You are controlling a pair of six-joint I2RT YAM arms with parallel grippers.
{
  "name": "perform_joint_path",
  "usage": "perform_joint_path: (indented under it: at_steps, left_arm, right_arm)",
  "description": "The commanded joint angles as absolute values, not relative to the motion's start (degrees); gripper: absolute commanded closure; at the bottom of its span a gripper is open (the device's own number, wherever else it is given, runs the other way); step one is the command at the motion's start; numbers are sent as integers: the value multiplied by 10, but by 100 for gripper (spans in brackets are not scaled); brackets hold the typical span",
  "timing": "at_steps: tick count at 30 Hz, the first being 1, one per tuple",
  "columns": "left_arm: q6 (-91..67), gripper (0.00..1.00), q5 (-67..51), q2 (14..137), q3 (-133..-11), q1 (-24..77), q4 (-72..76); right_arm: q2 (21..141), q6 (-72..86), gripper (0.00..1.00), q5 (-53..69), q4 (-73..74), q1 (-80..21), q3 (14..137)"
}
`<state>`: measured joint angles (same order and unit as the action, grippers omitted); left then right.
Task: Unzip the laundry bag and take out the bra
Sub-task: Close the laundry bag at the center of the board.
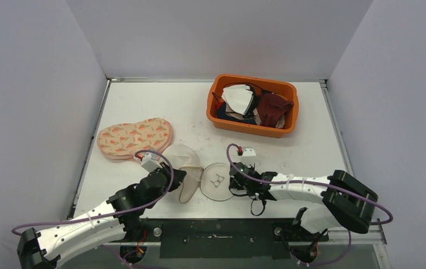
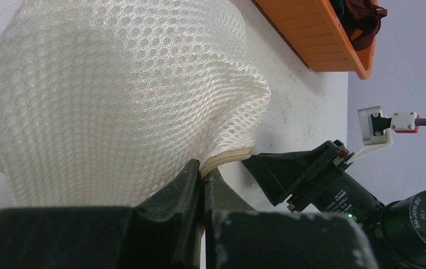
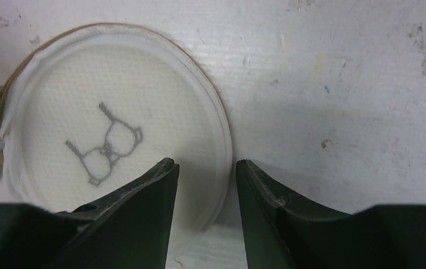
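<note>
Top external view: a white table [image 1: 143,101] with scuffs and small specks fills a booth closed in by plain pale grey-lilac walls [image 1: 31,84] on the left, back and right, and a black mounting rail [image 1: 216,238] runs along the near edge under the arm bases. At the back right stands an orange plastic bin [image 1: 250,128] piled with garments, a white one beside a maroon one. At the left lies a flat peach carrot-print padded piece [image 1: 135,138] with two lobes. The white mesh laundry bag [image 1: 183,158] sits near the front centre between the two arms. Its dome is slumped and its round flap [image 1: 217,180] lies flat on the table just to the right, showing a grey bra icon [image 3: 105,144]. Whether a bra is inside cannot be told through the mesh. The left gripper [image 1: 187,177] is clenched on the bag's beige trimmed edge, with the mesh bulging up from the pinch in the left wrist view. The right gripper [image 1: 234,182] is low over the flap's right side with its jaws apart. The flap's white rim runs into the gap between them, and bare stained tabletop lies beyond.
</note>
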<state>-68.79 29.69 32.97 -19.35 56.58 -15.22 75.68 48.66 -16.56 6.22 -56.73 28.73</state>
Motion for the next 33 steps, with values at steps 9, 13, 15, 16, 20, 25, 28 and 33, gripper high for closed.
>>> perform_joint_path:
  at_steps: [9, 13, 15, 16, 20, 25, 28, 33]
  left_arm:
    - [-686, 100, 291, 324, -200, 568, -130]
    - [-678, 100, 285, 325, -212, 568, -142]
    - [-670, 100, 281, 327, -221, 568, -146]
    - [-667, 100, 279, 328, -227, 568, -149]
    - [-657, 100, 273, 337, -250, 568, -152]
    - [-650, 100, 256, 365, -281, 567, -142]
    - [-637, 100, 236, 388, -305, 566, -139]
    - [-611, 100, 214, 426, -334, 557, -159]
  right_arm:
    - [866, 473, 91, -222, 141, -599, 312]
    - [791, 467, 95, -232, 179, -599, 336]
    - [731, 453, 95, -241, 217, -599, 362]
    - [698, 444, 95, -246, 237, -599, 379]
    - [599, 386, 95, -250, 329, -598, 474]
    - [588, 330, 95, -244, 439, -598, 624]
    - [582, 310, 95, -252, 470, -598, 687]
    - [553, 281, 95, -271, 473, -598, 726]
